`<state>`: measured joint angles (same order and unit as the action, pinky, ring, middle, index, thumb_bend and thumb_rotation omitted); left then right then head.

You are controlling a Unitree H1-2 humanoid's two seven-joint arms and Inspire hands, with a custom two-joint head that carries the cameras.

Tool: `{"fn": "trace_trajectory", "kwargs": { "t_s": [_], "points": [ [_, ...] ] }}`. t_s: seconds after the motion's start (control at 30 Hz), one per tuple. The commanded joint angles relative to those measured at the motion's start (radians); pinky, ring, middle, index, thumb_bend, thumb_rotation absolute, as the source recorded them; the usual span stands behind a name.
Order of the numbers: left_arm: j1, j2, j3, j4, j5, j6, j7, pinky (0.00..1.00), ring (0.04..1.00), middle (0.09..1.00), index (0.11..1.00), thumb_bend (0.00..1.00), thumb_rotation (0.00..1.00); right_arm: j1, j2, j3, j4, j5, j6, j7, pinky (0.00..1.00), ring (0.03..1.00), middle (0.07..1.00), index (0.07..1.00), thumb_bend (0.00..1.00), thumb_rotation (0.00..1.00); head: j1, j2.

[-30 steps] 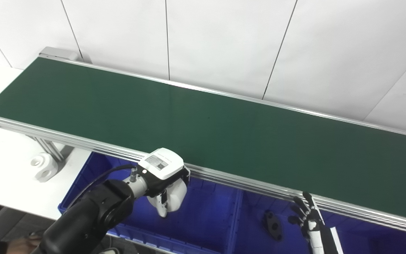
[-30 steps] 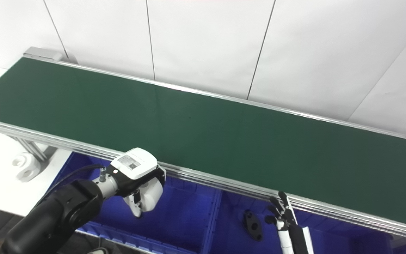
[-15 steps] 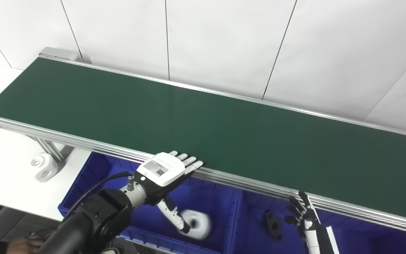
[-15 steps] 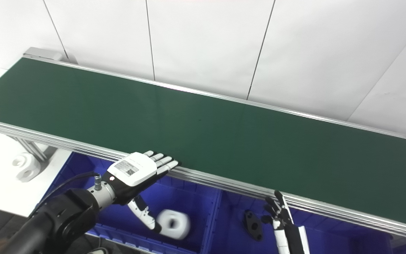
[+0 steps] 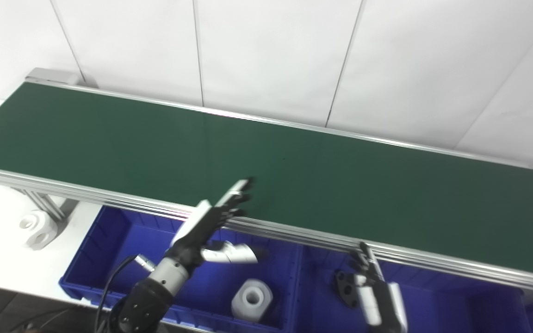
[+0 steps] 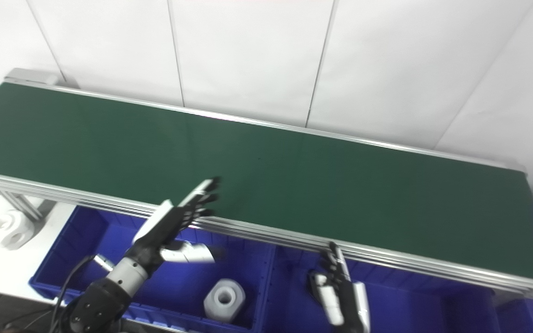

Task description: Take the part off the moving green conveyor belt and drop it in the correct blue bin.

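From the left eye view, the white part [image 5: 251,299] now lies still on the floor of the left blue bin [image 5: 109,231], near its front wall; half a second ago it was a blur falling under the left hand [image 5: 211,217]. That hand has turned edge-on and lifted, fingers spread and empty, reaching over the near rail of the green conveyor belt [image 5: 294,185]. The belt carries nothing. I judge the drop done.

From the right eye view, the same part [image 6: 224,299] sits by the divider of that bin [image 6: 77,231]. The right hand [image 6: 336,286] hovers low over the neighbouring bin, fingers apart and holding nothing, close to a black part [image 6: 313,281]. The whole picture has shifted, so the head has moved.
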<state>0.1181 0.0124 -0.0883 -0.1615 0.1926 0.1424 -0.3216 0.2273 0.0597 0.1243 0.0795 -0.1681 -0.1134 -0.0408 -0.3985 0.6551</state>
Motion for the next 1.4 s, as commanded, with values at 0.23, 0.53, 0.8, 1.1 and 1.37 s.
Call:
{"fn": "trace_trajectory", "kwargs": {
  "t_s": [0.23, 0.53, 0.8, 1.1, 1.37],
  "points": [
    [-0.074, 0.005, -0.007, 0.154, -0.125, -0.025, 0.015, 1.00, 0.992, 1.000, 1.000, 0.63, 0.62, -0.044, 0.055, 0.029, 0.026, -0.056, -0.059, -0.070, 0.89, 0.931, 0.944, 0.985, 0.92, 0.99, -0.078, -0.028],
    [-0.047, -0.031, -0.048, 0.155, -0.132, -0.047, 0.066, 1.00, 1.000, 1.000, 1.000, 0.68, 0.69, -0.040, 0.067, 0.038, 0.020, -0.037, -0.053, -0.063, 0.86, 0.940, 0.956, 0.989, 0.94, 0.97, -0.090, -0.034],
    [-0.029, -0.049, -0.059, 0.164, -0.119, -0.112, 0.129, 1.00, 1.000, 1.000, 1.000, 0.67, 0.73, -0.019, 0.062, 0.042, -0.002, -0.065, -0.043, -0.077, 0.93, 0.949, 0.957, 0.992, 0.93, 1.00, -0.102, -0.016],
    [0.011, -0.100, -0.052, 0.168, -0.105, -0.278, 0.235, 1.00, 1.000, 1.000, 1.000, 0.60, 0.85, -0.015, 0.067, 0.036, -0.028, -0.094, -0.045, -0.107, 0.96, 0.975, 0.997, 0.991, 0.90, 1.00, -0.083, 0.013],
    [0.082, -0.133, -0.068, 0.134, -0.062, -0.339, 0.314, 1.00, 1.000, 1.000, 1.000, 0.56, 0.98, 0.027, 0.126, -0.035, -0.075, 0.054, -0.056, -0.135, 0.93, 0.956, 0.989, 0.979, 0.90, 1.00, -0.033, 0.032]
  ]
}}
